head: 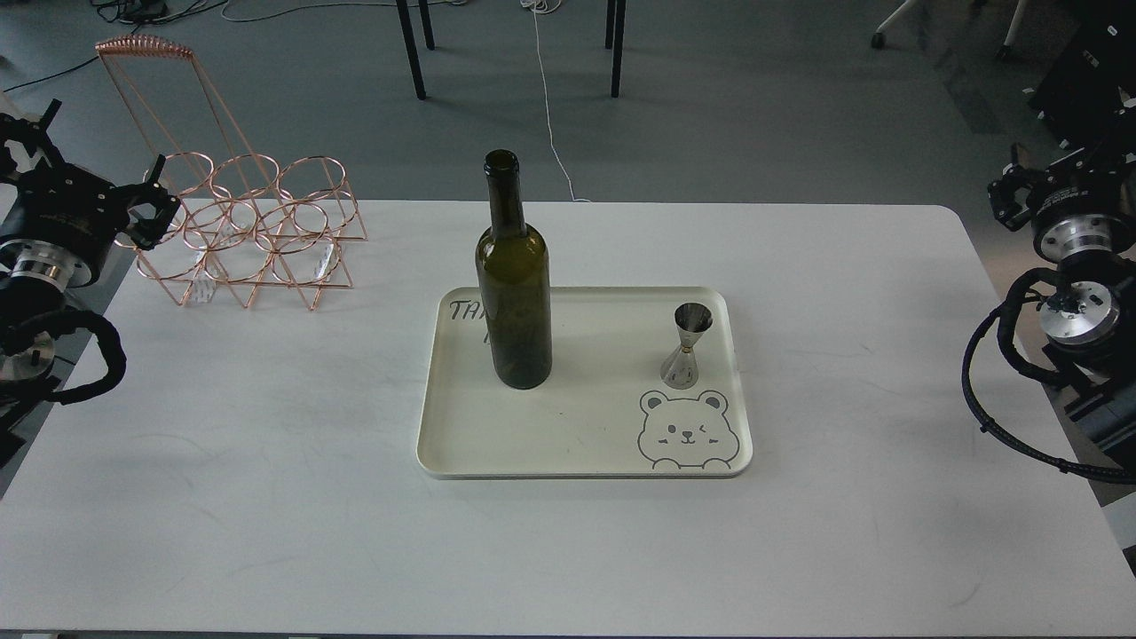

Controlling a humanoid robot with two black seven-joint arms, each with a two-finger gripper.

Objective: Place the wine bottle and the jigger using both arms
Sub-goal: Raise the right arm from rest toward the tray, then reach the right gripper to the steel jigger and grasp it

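Observation:
The dark olive-green wine bottle (514, 293) stands upright on the left half of a cream tray (568, 444) in the middle of the white table. Upright on the tray's right side, just above a printed bear face, is the small steel jigger (687, 347). My left gripper (156, 206) hovers at the table's far left edge, next to a copper wire rack, open and holding nothing. At the far right edge is my right gripper (1005, 197), well away from the tray; it looks small and dark, so its fingers cannot be told apart.
A copper wire bottle rack (253, 232) with several rings stands at the back left of the table (266, 497). Behind the table are black furniture legs (411, 49) and a white cable on the grey floor.

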